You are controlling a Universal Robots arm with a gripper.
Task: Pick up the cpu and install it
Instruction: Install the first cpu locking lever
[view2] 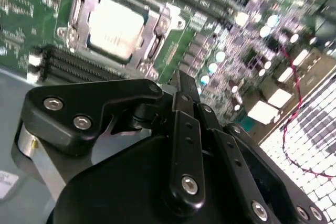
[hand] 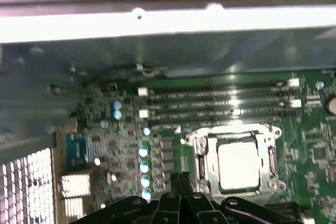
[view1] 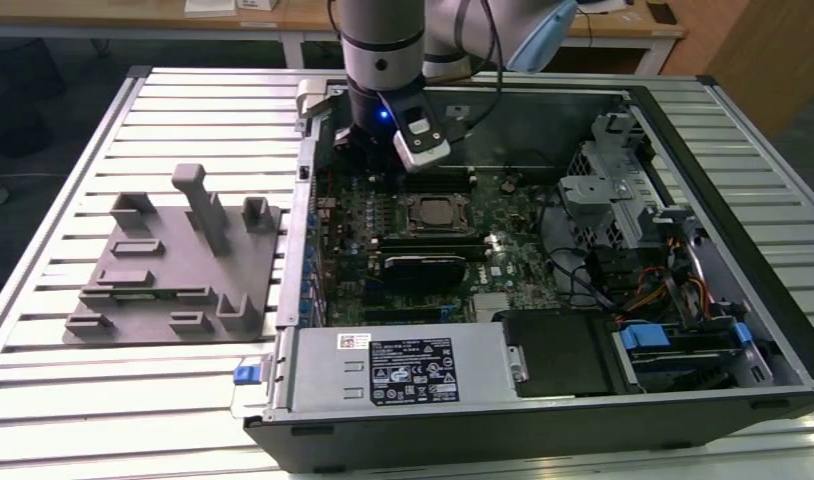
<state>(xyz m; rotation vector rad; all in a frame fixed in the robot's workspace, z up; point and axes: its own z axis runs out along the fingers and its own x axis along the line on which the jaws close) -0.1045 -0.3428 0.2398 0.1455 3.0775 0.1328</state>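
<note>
A ribbed grey metal table (view1: 114, 420) bears an open black computer case (view1: 541, 440). The silvery square cpu (view1: 434, 212) sits in the socket of its green motherboard (view1: 514, 240). Just beyond, the black gripper (view2: 181, 77) hovers with jaws together, holding nothing.

A silver ribbed metal table top (view1: 140, 400) of long slats spans most of the exterior view. Beyond its far edge stands a light wooden desk with white legs (view1: 114, 18). A brown wooden panel (view1: 767, 55) rises at the exterior view's right, above dark floor (view1: 14, 230).
</note>
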